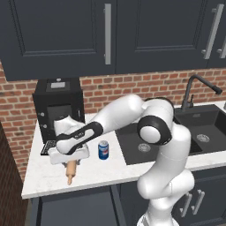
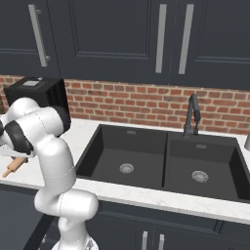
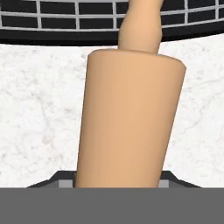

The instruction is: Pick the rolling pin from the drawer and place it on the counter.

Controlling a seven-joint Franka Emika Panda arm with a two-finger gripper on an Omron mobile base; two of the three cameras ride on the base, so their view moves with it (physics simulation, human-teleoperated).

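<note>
Hidden: in the hand view the pin point(image 3: 131, 118) blocks the gap between the gripper fingers.
Gripper: closed on the pin, low over the tabletop point(image 1: 101, 170), just in front of a black machine point(image 1: 58, 108).
Pin: in the left base view one tan end and handle point(image 1: 70, 173) stick out below the hand, at the tabletop's front left. Whether it rests on the slab or hangs just above cannot be told.
Pin, hand view: the barrel runs up the middle, its far handle reaching a black grille point(image 3: 57, 19) with pale bars.
Pin, right base view: a short tan end point(image 2: 13, 167) shows past the arm; the rest is behind the arm.
Can: a blue can point(image 1: 103, 149) stands upright, near the hand's right side, apart from it.
Sink: a black double sink point(image 2: 161, 161) with a dark tap point(image 2: 191, 116), well apart from the pin.
Drawer: cut off at the lower edge of the left base view, front point(image 1: 75, 209) barely seen; open or not cannot be told.
</note>
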